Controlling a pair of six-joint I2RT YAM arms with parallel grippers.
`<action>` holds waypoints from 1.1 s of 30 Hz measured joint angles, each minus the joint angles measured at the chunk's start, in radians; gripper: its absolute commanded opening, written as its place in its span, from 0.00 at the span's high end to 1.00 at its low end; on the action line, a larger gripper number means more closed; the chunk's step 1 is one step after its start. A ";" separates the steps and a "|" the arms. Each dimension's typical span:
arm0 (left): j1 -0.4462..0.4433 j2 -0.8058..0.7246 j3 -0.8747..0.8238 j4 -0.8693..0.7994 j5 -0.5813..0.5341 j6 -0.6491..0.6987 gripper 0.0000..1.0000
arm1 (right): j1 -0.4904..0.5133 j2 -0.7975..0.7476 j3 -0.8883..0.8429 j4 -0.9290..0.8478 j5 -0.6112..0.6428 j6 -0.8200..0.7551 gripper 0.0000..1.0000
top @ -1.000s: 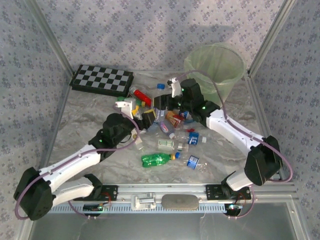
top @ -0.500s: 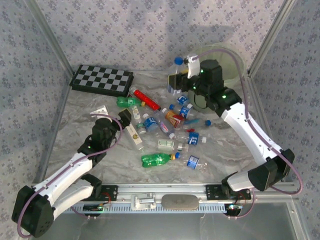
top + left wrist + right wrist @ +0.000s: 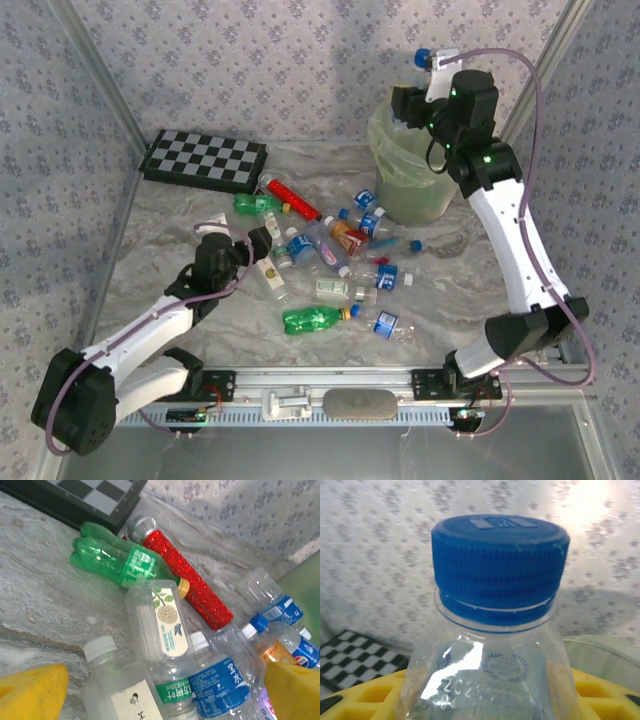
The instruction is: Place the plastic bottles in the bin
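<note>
The right arm (image 3: 510, 230) is lifted high at the far right of the counter (image 3: 150, 260), its jaws narrowed onto a clear bottle (image 3: 495, 645) with a blue cap, held upright over the pale green bin (image 3: 405, 195) (yellow pads sit on either side of the bottle's body in the wrist view). The bin stands at the far right, near the corner of the walls. The left arm (image 3: 150, 325) reaches low from the near left, its jaws spread wide and holding nothing, at the left edge of the heap of bottles (image 3: 340, 260) lying mid-counter. Its wrist view shows a white-capped bottle (image 3: 120, 685) closest, beside a blue-labelled bottle (image 3: 220, 680) and a pale-labelled bottle (image 3: 160, 625); farther off, a green bottle (image 3: 112, 560) lies just beside a red glittery stick (image 3: 190, 580). Nearer the arms, a second green bottle (image 3: 318, 319) lies on its side. An orange-labelled bottle (image 3: 347, 236) lies toward the bin, a blue-capped bottle right of it. A checkerboard (image 3: 205, 160) lies far left.
</note>
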 measured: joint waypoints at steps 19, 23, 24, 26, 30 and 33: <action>0.000 0.074 0.089 -0.031 0.138 0.050 0.00 | -0.130 0.382 0.228 -0.335 0.052 -0.005 0.43; 0.000 0.084 0.093 -0.036 0.138 0.050 0.00 | -0.134 0.423 0.233 -0.387 0.033 0.003 0.42; 0.000 0.086 0.095 -0.039 0.137 0.051 0.00 | -0.136 0.434 0.236 -0.399 0.028 0.005 0.42; 0.000 0.086 0.100 -0.047 0.138 0.051 0.00 | -0.140 0.454 0.244 -0.419 0.018 0.010 0.41; 0.000 0.086 0.104 -0.054 0.137 0.053 0.00 | -0.143 0.496 0.262 -0.444 0.005 0.024 0.39; 0.000 0.086 0.105 -0.058 0.137 0.057 0.00 | -0.145 0.517 0.266 -0.464 -0.003 0.029 0.35</action>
